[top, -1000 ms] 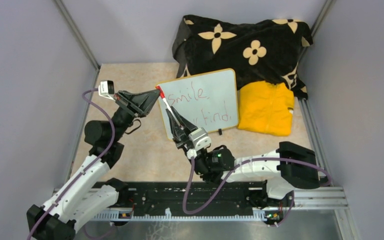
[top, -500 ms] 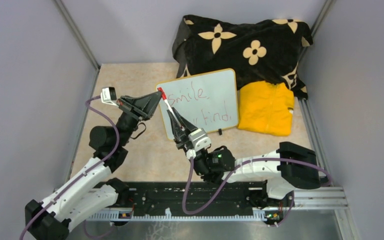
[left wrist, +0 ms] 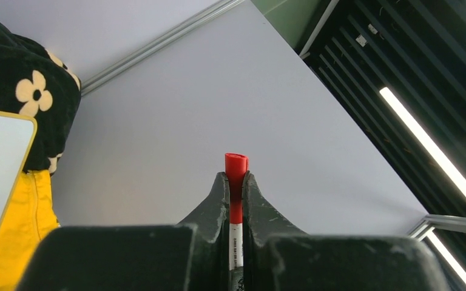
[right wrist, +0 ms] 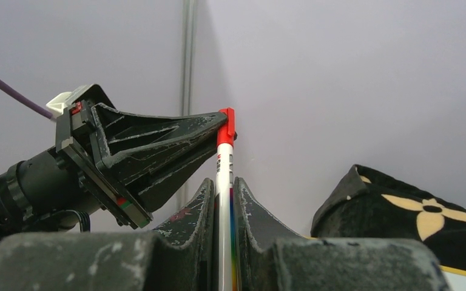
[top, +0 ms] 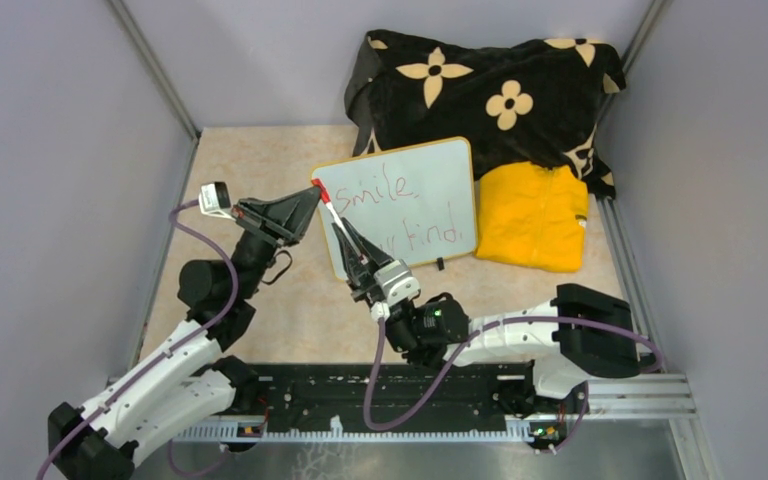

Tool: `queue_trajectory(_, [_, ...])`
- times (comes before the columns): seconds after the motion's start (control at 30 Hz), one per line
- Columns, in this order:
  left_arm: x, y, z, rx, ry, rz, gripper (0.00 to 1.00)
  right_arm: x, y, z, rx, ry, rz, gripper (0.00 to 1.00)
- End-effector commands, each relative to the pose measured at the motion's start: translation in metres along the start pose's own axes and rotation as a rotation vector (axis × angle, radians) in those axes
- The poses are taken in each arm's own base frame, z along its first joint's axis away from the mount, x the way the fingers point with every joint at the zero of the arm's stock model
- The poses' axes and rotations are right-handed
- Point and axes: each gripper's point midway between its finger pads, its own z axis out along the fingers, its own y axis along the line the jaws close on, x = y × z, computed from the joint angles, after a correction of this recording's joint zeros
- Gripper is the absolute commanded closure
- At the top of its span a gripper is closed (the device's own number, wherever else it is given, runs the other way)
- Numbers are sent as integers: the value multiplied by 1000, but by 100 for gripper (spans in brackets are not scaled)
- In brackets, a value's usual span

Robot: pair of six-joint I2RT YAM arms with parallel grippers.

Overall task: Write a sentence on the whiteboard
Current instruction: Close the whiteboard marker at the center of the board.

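L gripper (top: 312, 192) pinched the cap (left wrist: 236, 167) tight. R gripper (right wrist: 221, 188) gripped the pen (right wrist: 223, 176) barrel just below. We judged capping was in hand, so we'd need both kept in line, pushed straight, no twist. Board (top: 445, 175) w/ words (top: 375, 192) stood behind them, near table's far edge.

Tan-framed whiteboard (top: 447, 190) with red handwritten sentence (top: 375, 192), "Smile," above a partly hidden line.
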Motion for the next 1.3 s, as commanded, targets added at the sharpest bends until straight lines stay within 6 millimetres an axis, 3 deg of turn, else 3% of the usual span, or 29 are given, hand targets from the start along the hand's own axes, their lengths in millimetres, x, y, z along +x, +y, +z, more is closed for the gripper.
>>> queue_trajectory(0.0, [54,-7,-23,39,267,-20,89,-32,-32,10,102,-131,99,100])
queue_trajectory(0.3, [50,-14,-23,57,254,9,40,-36,-36,8,101,-134,113,100])
queue_trajectory(0.43, [39,-16,-22,49,195,45,21,-39,-36,5,85,-127,128,100])
queue_trajectory(0.73, [9,-37,-5,38,82,265,18,-45,-21,-5,-38,-92,221,100])
queue_trajectory(1.27, [16,-37,17,37,137,332,26,-49,-8,-13,-138,-70,271,100])
